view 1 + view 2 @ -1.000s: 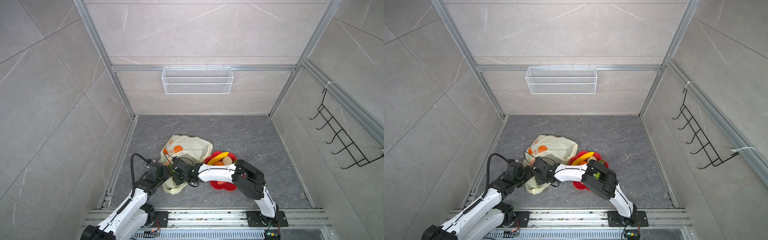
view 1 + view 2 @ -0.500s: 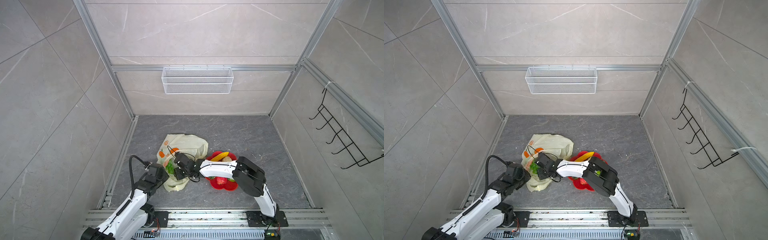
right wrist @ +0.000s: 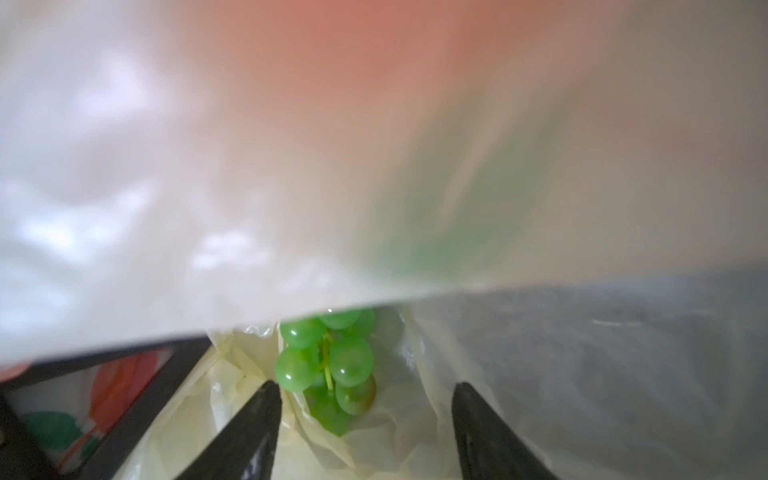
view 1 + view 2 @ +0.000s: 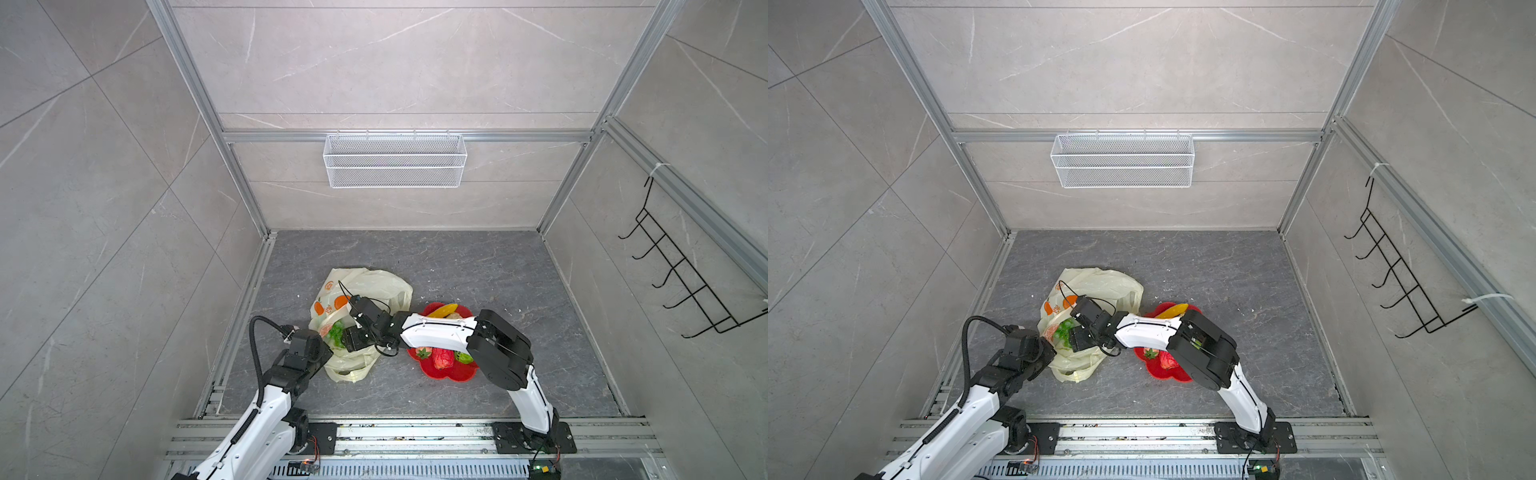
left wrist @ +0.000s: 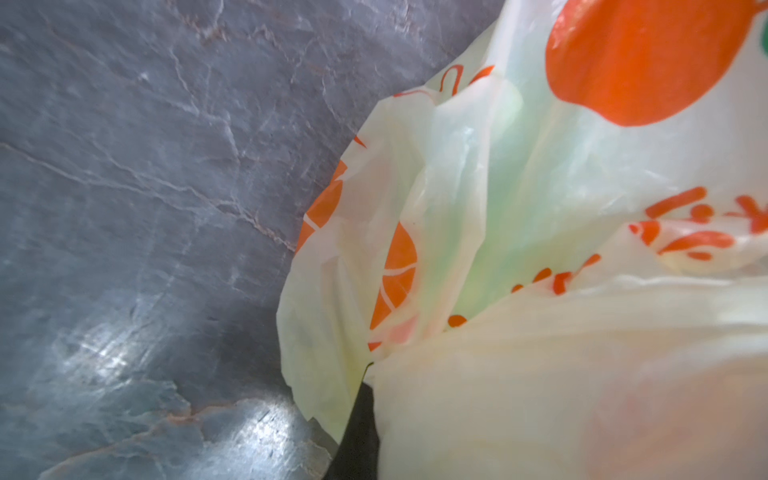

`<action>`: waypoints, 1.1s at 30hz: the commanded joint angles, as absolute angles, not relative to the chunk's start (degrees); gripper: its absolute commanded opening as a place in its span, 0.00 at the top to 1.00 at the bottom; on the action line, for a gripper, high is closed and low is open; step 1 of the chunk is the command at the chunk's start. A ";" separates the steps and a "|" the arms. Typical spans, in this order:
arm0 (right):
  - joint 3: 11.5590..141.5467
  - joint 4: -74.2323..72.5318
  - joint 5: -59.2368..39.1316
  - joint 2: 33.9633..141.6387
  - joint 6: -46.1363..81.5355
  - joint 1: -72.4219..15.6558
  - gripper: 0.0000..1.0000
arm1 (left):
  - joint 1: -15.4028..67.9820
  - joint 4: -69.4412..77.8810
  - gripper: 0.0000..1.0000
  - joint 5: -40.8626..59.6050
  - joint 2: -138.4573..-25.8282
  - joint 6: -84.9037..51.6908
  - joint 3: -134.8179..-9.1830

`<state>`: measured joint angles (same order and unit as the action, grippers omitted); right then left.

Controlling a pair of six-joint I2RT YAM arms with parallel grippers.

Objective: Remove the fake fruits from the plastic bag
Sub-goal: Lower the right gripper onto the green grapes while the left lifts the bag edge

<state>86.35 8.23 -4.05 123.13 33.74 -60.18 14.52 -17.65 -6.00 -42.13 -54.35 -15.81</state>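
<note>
Several fruits (image 4: 441, 358) lie in the dish (image 4: 451, 377); grapes (image 3: 328, 365) wait in the bag (image 4: 374, 286). Left gripper (image 4: 328, 351) pinches it, right gripper (image 3: 365, 386) gapes nearby.

Snaps the left gripper (image 4: 326, 346) shut on the plastic bag (image 4: 374, 286) rim, draws it back, spreads the right gripper (image 3: 365, 395) jaws wider inside the mouth, green grapes (image 3: 328, 365) now in sight.

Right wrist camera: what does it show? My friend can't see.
A bunch of green grapes lies inside a crumpled plastic bag, just ahead of the open right gripper. Blurry bag film hides much of the view.
</note>
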 commanded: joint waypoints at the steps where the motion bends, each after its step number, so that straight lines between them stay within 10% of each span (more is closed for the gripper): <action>1: 88.38 7.79 -2.06 122.73 31.34 -59.90 0.30 | 13.58 -13.00 0.96 -3.40 -41.39 -49.32 -15.58; 33: 83.05 2.73 2.51 121.23 44.60 -54.46 0.28 | 20.48 -16.87 1.00 -4.72 -62.22 -29.81 -46.05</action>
